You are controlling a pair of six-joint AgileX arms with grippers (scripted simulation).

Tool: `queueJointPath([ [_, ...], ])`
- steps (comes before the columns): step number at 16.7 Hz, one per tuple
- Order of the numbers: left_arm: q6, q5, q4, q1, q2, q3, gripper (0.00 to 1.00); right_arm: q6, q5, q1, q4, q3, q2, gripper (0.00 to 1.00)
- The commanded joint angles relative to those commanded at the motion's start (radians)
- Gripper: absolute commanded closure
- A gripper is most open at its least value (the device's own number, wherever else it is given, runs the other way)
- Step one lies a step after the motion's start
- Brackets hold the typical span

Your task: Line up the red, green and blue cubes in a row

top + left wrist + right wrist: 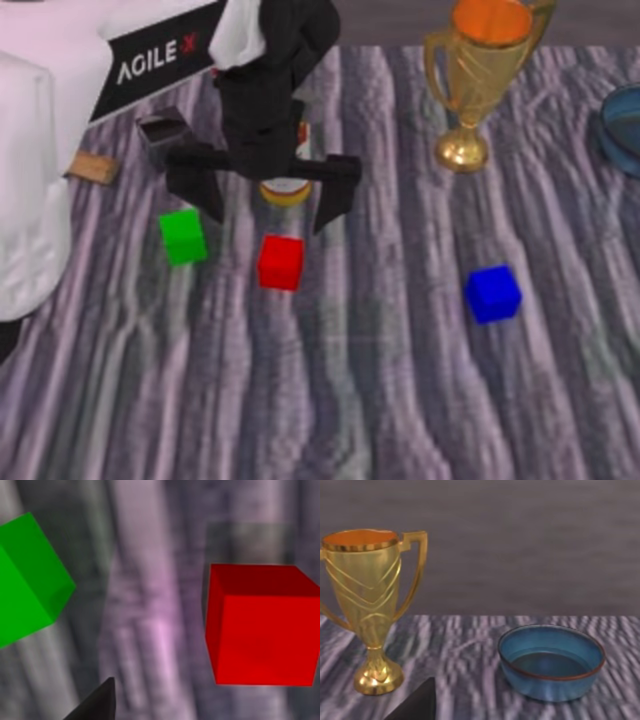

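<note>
The green cube, the red cube and the blue cube all rest on the table. Green and red sit close together left of centre, while blue lies apart to the right and a little nearer the front. My left gripper hovers just behind the green and red cubes, open wide and holding nothing. Its wrist view shows the green cube, the red cube and one dark fingertip. My right arm is out of the top view. One fingertip of its gripper shows in its wrist view, with nothing held.
A gold trophy stands at the back right, with a blue bowl at the right edge. A black box and a small wooden block sit back left. An orange-and-white object lies under the left gripper.
</note>
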Motion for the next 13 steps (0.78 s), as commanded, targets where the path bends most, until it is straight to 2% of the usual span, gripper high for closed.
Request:
queueJointPath([
  [6, 0.002, 0.000, 0.019, 0.004, 0.004, -0.016, 0.00, 0.000, 0.000, 0.000, 0.000, 0.000, 0.000, 0.00],
  [13, 0.003, 0.001, 0.267, 0.002, 0.085, -0.176, 0.00, 0.000, 0.000, 0.000, 0.000, 0.000, 0.000, 0.00],
])
